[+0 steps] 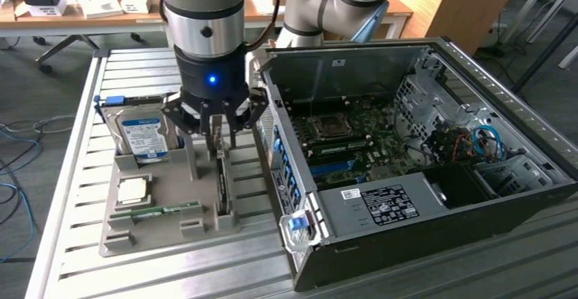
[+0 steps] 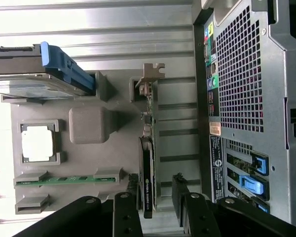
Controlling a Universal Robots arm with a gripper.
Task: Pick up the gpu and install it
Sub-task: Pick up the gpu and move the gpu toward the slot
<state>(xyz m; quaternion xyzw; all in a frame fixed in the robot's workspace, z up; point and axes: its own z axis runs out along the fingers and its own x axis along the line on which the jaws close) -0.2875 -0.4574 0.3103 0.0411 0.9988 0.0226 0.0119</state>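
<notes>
The gpu point(image 1: 221, 185) point(image 2: 147, 168) is a thin dark card standing on edge in a slot of the grey holder point(image 1: 172, 235) point(image 2: 89, 123), beside the open computer case point(image 1: 407, 157). Its silver bracket point(image 2: 151, 74) is at the end away from me. My gripper point(image 1: 222, 143) point(image 2: 155, 181) hangs just above the card's near end. It is open, with one black finger point(image 2: 126, 207) on one side of the card and the other finger point(image 2: 185, 205) on the other side. A gap shows between the card and that second finger. Nothing is held.
The holder also carries a silver hard drive point(image 1: 140, 136) with a blue-white label, a square processor point(image 1: 134, 191) and a green memory stick point(image 1: 167, 211). The case's motherboard point(image 1: 348, 140) lies exposed. The case's rear wall point(image 2: 246, 98) stands close beside the gpu slot.
</notes>
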